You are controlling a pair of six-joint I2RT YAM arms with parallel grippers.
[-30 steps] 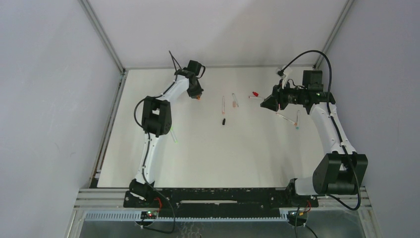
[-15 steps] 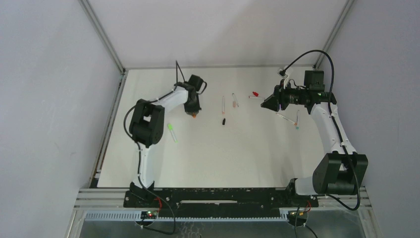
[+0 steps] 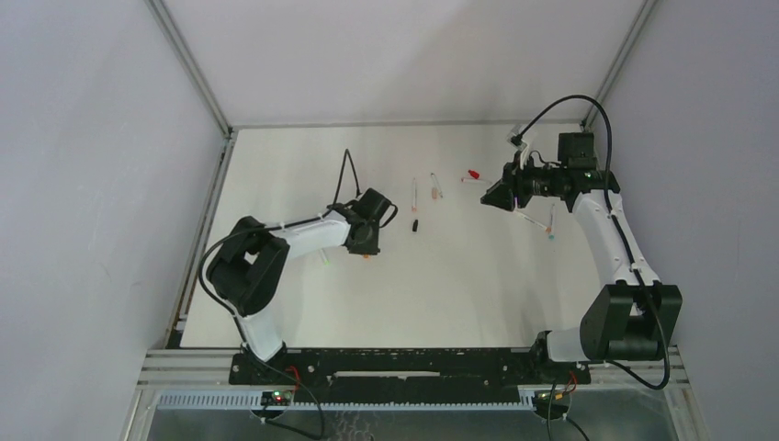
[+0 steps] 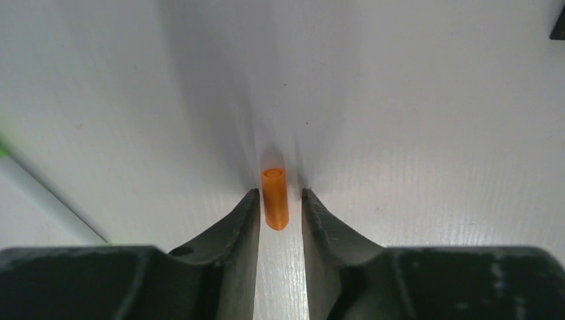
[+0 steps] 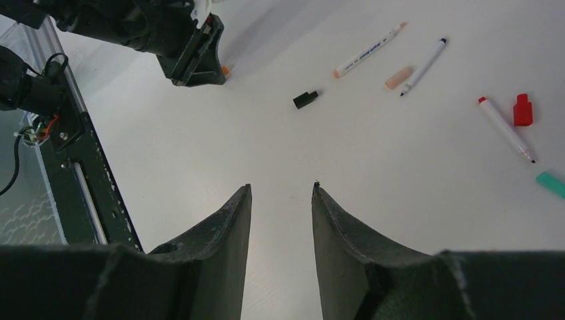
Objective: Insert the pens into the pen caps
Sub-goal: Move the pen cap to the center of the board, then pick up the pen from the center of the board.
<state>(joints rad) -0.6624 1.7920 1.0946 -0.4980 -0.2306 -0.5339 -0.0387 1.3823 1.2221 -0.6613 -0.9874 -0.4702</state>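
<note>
Lying lengthwise between the left gripper's [image 4: 278, 195] slightly parted fingers, mid-frame, the orange cap [image 4: 274, 199] looks unpinched — right gripper [image 5: 280, 188], spread and empty at upper right overhead, is much farther.

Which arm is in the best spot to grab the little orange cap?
Left. The left tool straddles the orange cap, one finger on each side. The right tool hovers open and empty, far from it.

The table [image 5: 200, 153] is plain white. At the left, the orange cap [image 4: 275, 199] is bright. Going right come the black cap [image 5: 305, 99], the peach cap [image 5: 399, 77], the red cap [image 5: 522, 111] and the teal cap [image 5: 552, 183]. The orange-ended pen [image 5: 370, 50], the black-ended pen [image 5: 423, 67] and the red-ended pen [image 5: 503, 128] have white barrels.
</note>
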